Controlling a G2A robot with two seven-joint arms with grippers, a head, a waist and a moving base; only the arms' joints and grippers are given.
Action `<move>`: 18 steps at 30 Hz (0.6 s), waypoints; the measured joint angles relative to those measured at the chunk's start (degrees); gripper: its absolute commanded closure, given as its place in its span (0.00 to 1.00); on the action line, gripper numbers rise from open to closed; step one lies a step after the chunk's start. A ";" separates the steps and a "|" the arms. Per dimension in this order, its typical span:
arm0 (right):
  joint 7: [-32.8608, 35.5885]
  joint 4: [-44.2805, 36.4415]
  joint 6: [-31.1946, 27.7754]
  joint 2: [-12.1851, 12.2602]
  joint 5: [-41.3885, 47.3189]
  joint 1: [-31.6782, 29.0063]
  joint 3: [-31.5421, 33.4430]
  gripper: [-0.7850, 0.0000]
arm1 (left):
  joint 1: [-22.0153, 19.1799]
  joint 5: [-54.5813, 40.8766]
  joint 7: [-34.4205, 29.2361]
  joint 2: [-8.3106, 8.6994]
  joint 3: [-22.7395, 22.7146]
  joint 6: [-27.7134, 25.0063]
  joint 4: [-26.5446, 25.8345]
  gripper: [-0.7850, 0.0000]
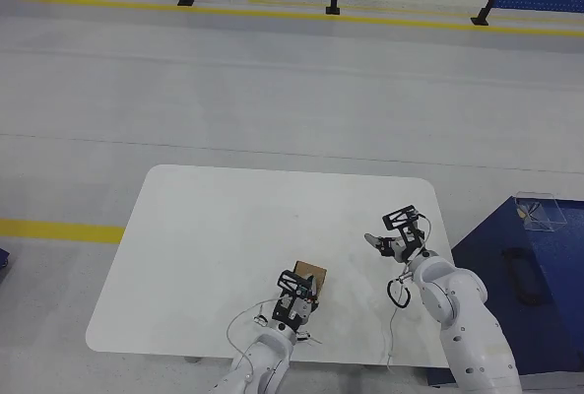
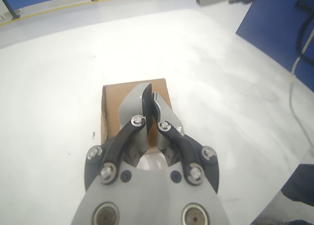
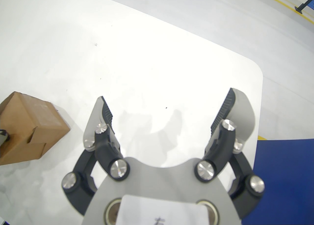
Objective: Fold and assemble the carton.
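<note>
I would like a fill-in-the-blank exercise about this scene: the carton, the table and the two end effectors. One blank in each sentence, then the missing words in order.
1. The carton stands on a ____ table.
2. The colour of the carton is ____.
3. The right end effector, away from the carton, is ____ (open or shut).
4. The left end effector, above the carton's top, is ____ (open or shut).

Missing words: white; brown; open; shut.
</note>
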 measured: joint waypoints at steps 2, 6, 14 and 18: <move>0.00 0.00 0.00 0.00 0.00 0.00 0.00 0.00 | 1.07 -1.55 3.76 -0.13 -0.16 0.34 -2.08 1.00; 0.00 0.00 0.00 0.00 0.00 0.00 0.00 0.00 | 5.23 -5.04 17.99 0.33 -1.87 -1.28 -7.30 1.00; 0.00 0.00 0.00 0.00 0.00 0.00 0.00 0.00 | 11.66 -10.65 36.42 0.95 -4.61 -4.59 -11.66 0.86; 0.00 0.00 0.00 0.00 0.00 0.00 0.00 0.00 | 11.59 -10.55 36.03 0.95 -4.59 -4.56 -11.64 0.56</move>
